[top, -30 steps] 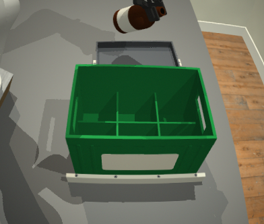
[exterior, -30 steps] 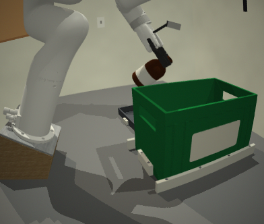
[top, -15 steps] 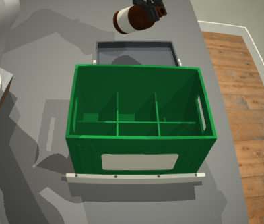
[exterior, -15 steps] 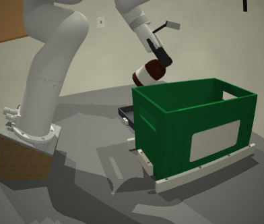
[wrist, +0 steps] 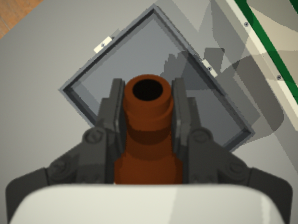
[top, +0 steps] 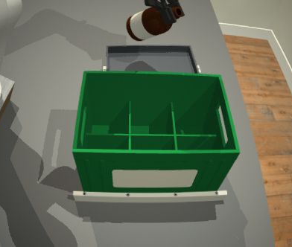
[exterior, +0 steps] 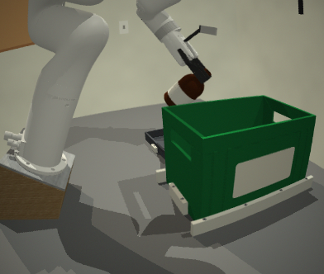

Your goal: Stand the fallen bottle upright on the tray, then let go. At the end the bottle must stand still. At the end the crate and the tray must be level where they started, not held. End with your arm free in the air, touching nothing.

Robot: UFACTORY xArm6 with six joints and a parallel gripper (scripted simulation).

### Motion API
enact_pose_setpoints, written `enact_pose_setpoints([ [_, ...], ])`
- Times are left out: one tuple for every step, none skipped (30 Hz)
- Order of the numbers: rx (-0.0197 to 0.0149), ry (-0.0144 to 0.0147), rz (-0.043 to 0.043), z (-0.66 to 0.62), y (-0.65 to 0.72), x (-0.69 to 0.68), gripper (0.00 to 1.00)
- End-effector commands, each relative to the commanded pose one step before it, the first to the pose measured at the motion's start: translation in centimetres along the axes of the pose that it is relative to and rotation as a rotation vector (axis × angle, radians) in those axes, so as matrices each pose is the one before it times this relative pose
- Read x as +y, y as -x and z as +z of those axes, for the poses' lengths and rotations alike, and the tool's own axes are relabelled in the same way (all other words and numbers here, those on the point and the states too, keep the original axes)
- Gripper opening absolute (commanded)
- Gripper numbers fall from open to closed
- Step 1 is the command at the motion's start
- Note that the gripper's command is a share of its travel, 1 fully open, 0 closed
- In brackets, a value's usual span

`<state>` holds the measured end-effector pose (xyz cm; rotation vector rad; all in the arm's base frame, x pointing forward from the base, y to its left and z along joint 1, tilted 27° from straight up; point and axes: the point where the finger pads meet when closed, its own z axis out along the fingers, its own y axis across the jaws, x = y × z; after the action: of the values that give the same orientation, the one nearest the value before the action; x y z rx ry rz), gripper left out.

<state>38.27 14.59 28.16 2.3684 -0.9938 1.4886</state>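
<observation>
Carrying step in hand: end effector [wrist: 148, 117] closed on the neck of the brown bottle [top: 147, 23], held tilted in the air above the grey tray [top: 149, 57], near the far edge of the desk [top: 37, 74] behind the green crate [top: 153, 130]. Next, probably: turn upright, lower onto tray, release.

Walls: pale beige, with a small switch plate [exterior: 123, 27]
Floor: wood planks [top: 279, 123], white skirting
Table [top: 37, 208]: grey, shadow-streaked

The hand [exterior: 200, 73] holds the bottle [exterior: 183, 91] tilted, seemingly above the tray [exterior: 156, 138].
</observation>
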Motion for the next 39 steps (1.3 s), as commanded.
enact_pose_setpoints([
  [0.03155, -0.00269, 0.00359, -0.106, -0.097, -0.112, 0.00],
  [0.00614, -0.00058, 0.00028, -0.012, -0.006, -0.010, 0.00],
  [0.00576, -0.00061, 0.00029, -0.012, -0.006, -0.010, 0.00],
  [0.00534, -0.00062, 0.00029, -0.012, -0.006, -0.011, 0.00],
  [0.00488, -0.00062, 0.00029, -0.012, -0.007, -0.010, 0.00],
  [0.00440, -0.00059, 0.00028, -0.011, -0.006, -0.010, 0.00],
  [0.00390, -0.00056, 0.00026, -0.010, -0.006, -0.009, 0.00],
  [0.00338, -0.00050, 0.00024, -0.009, -0.006, -0.009, 0.00],
  [0.00287, -0.00044, 0.00021, -0.008, -0.005, -0.008, 0.00],
  [0.00236, -0.00038, 0.00018, -0.007, -0.004, -0.006, 0.00],
  [0.00187, -0.00031, 0.00014, -0.006, -0.003, -0.005, 0.00],
  [0.00141, -0.00023, 0.00011, -0.004, -0.003, -0.004, 0.00],
  [0.00000, 0.00000, 0.00000, 0.000, 0.000, 0.000, 0.00],
  [0.00000, 0.00000, 0.00000, 0.000, 0.000, 0.000, 0.00],
  [0.00099, -0.00017, 0.00008, -0.003, -0.002, -0.003, 0.00],
  [0.00063, -0.00011, 0.00005, -0.002, -0.001, -0.002, 0.00],
  [0.00034, -0.00006, 0.00003, -0.001, -0.001, -0.001, 0.00],
  [0.00013, -0.00002, 0.00001, 0.000, 0.000, 0.000, 0.00],
  [0.00002, 0.00000, 0.00000, 0.000, 0.000, 0.000, 0.00],
  [0.00000, 0.00000, 0.00000, 0.000, 0.000, 0.000, 0.00],
  [0.00000, 0.00000, 0.00000, 0.000, 0.000, 0.000, 0.00],
  [0.00000, 0.00000, 0.00000, 0.000, 0.000, 0.000, 0.00],
  [0.00000, 0.00000, 0.00000, 0.000, 0.000, 0.000, 0.00],
  [0.00000, 0.00000, 0.00000, 0.000, 0.000, 0.000, 0.00],
  [0.00000, 0.00000, 0.00000, 0.000, 0.000, 0.000, 0.00],
  [0.00000, 0.00000, 0.00000, 0.000, 0.000, 0.000, 0.00],
  [0.00000, 0.00000, 0.00000, 0.000, 0.000, 0.000, 0.00],
  [0.00000, 0.00000, 0.00000, 0.000, 0.000, 0.000, 0.00],
  [0.00002, 0.00000, 0.00000, 0.000, 0.000, 0.000, 0.00],
  [0.00000, 0.00000, 0.00000, 0.000, 0.000, 0.000, 0.00],
  [0.00000, 0.00000, 0.00000, 0.000, 0.000, 0.000, 0.00],
  [0.00012, 0.00002, -0.00001, 0.000, 0.000, 0.000, 0.00],
  [0.00031, 0.00005, -0.00002, 0.001, 0.001, 0.001, 0.00],
  [0.00057, 0.00009, -0.00003, 0.001, 0.002, 0.001, 0.00],
  [0.00089, 0.00014, -0.00005, 0.002, 0.002, 0.002, 0.00],
  [0.00127, 0.00020, -0.00007, 0.002, 0.003, 0.003, 0.00],
  [0.00169, 0.00026, -0.00010, 0.003, 0.004, 0.004, 0.00],
  [0.00213, 0.00032, -0.00012, 0.004, 0.005, 0.005, 0.00],
  [0.00260, 0.00038, -0.00014, 0.005, 0.006, 0.006, 0.00],
])
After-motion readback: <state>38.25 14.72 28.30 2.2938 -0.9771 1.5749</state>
